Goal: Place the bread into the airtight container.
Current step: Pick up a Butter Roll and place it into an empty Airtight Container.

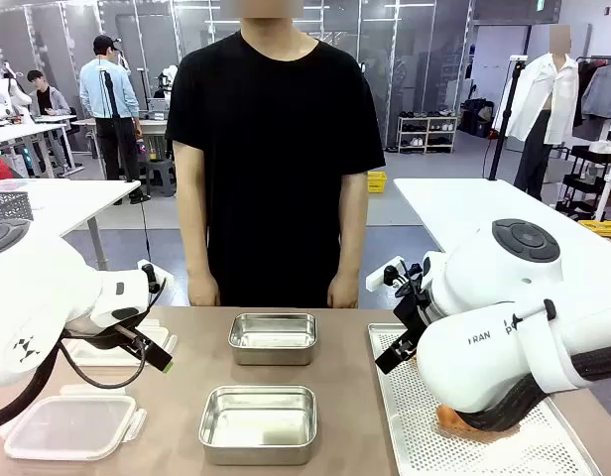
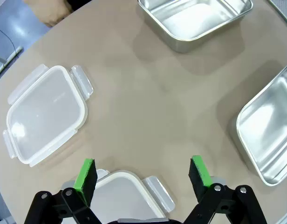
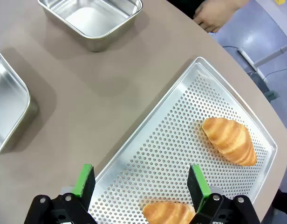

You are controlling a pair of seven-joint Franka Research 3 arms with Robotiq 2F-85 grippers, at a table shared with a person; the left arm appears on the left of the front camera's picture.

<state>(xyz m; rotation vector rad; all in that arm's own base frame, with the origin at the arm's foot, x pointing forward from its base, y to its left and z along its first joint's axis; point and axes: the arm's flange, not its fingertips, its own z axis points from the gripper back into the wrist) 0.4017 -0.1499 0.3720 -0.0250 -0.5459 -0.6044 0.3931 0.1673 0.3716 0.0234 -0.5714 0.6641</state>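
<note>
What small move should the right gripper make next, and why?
Probably lower the open right gripper straight down onto the croissant lying between its fingers on the tray, then close. Both steel containers are empty, so no bread is placed yet.

- Tan table (image 1: pixel 350 397).
- Steel container (image 1: pixel 273 337) at 12 o'clock; second steel container (image 1: pixel 258 423) at 6.
- Perforated metal tray (image 1: pixel 415 416) at 3 o'clock.
- Clear lid (image 1: pixel 67 426) at 7 o'clock; second clear lid (image 1: pixel 159 339) at 9.

A person (image 1: pixel 276 149) in black stands behind the tan table (image 1: pixel 340 397) (perforated tray (image 1: pixel 405 426) on it).
</note>
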